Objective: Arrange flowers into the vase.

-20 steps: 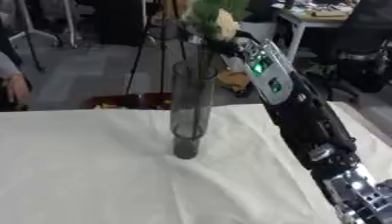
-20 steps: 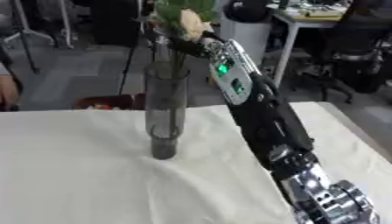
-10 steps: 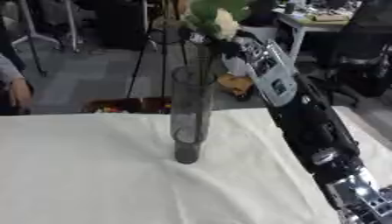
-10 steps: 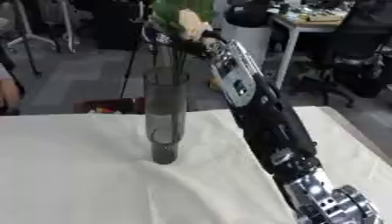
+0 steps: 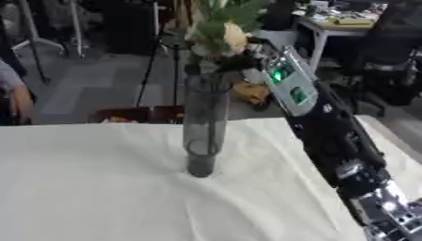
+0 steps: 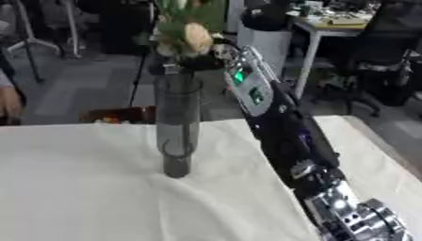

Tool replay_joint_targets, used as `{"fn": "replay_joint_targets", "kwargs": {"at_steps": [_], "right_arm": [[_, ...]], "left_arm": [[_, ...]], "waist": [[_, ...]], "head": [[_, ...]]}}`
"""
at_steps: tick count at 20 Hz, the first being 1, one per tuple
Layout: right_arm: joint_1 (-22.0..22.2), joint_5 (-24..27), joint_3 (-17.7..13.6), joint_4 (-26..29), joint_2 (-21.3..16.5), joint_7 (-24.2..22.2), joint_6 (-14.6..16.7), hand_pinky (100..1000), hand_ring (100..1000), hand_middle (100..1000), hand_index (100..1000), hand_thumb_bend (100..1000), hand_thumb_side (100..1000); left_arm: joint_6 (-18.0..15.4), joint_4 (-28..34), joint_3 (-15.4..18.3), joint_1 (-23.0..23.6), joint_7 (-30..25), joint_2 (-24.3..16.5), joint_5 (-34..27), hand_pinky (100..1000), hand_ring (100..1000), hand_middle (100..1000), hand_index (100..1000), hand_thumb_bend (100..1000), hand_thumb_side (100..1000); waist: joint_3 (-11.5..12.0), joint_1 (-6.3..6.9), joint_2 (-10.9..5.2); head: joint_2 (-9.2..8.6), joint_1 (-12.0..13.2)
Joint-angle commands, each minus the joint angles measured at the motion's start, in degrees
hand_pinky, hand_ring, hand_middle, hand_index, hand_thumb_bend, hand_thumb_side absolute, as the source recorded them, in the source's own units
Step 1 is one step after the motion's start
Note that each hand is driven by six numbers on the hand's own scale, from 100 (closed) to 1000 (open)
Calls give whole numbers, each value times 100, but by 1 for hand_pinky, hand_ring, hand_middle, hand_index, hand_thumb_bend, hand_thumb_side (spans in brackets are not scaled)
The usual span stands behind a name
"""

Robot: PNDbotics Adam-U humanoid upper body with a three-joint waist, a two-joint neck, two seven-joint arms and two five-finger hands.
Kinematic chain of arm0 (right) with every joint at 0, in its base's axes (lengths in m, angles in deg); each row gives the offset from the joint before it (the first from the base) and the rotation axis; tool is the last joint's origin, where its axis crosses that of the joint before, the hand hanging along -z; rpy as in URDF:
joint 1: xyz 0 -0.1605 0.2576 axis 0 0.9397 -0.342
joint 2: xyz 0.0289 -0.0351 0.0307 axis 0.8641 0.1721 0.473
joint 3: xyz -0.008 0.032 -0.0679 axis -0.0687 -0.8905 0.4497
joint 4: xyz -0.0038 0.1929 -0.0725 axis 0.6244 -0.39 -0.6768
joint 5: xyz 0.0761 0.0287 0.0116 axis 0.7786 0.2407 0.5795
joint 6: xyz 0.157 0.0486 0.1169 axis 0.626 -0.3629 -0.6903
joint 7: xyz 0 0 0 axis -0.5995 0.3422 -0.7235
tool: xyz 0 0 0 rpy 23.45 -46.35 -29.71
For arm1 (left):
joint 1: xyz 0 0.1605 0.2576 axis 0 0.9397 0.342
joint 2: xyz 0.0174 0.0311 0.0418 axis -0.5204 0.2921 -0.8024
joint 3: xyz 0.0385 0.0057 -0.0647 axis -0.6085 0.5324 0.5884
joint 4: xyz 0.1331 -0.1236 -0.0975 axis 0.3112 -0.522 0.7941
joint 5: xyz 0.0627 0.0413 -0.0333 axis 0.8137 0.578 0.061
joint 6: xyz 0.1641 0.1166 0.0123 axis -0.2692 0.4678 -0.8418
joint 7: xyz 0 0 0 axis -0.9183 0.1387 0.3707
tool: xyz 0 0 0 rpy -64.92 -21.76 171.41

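A tall grey glass vase [image 5: 204,127] stands upright on the white tablecloth [image 5: 82,188], a little left of the middle. At its mouth sits a bunch of flowers [image 5: 227,33] with a pale cream bloom and green leaves, the stems pointing down into the glass. My right arm comes up from the lower right. Its dark hand [image 5: 247,65] is at the vase rim, open, with the fingers stretched out just under the bloom. The fingers are partly hidden behind leaves. My left hand shows in no view.
Beyond the table's far edge lie a dark red box [image 5: 132,114], tripod legs [image 5: 152,56], a desk [image 5: 346,26] and an office chair [image 5: 395,61]. A person's arm [image 5: 16,94] shows at the left edge. The cloth spreads wide left of the vase.
The bunch has come down a little toward the vase mouth with my right hand. The view has also shifted slightly.
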Motion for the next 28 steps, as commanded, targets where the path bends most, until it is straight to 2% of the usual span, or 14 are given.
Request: {"fn": "replay_joint_targets", "kwargs": {"at_steps": [1, 7, 16, 21, 28], "right_arm": [[-100, -85, -20, 8, -205, -262, -20, 955, 999, 909, 1000, 1000, 562], [-48, -299, -106, 48, -258, -720, -19, 958, 1000, 916, 1000, 1000, 533], [-25, -610, -212, 72, -342, -1172, -63, 967, 1000, 933, 1000, 1000, 443], [7, -639, -294, 122, -384, -1225, -56, 966, 1000, 935, 1000, 1000, 447], [-5, -462, -324, 263, -361, -1074, -7, 958, 999, 925, 1000, 1000, 500]], "left_arm": [[0, 110, 68, -62, 2, -110, 9, 810, 916, 940, 986, 100, 1000], [8, 110, 74, -41, 7, -107, 14, 810, 917, 940, 986, 100, 1000], [17, 110, 76, -18, 7, -115, 20, 809, 917, 939, 986, 100, 1000], [23, 110, 79, -11, 8, -113, 24, 809, 917, 940, 986, 100, 1000], [39, 110, 72, -22, -9, -106, 23, 808, 917, 940, 987, 100, 1000]], "waist": [[-6, 24, -149], [-26, 39, -166], [-59, 59, -191], [-67, 75, -192], [-62, 88, -181]], "head": [[-54, -1], [-45, 22], [-53, 58], [-62, 63], [-62, 48]]}}
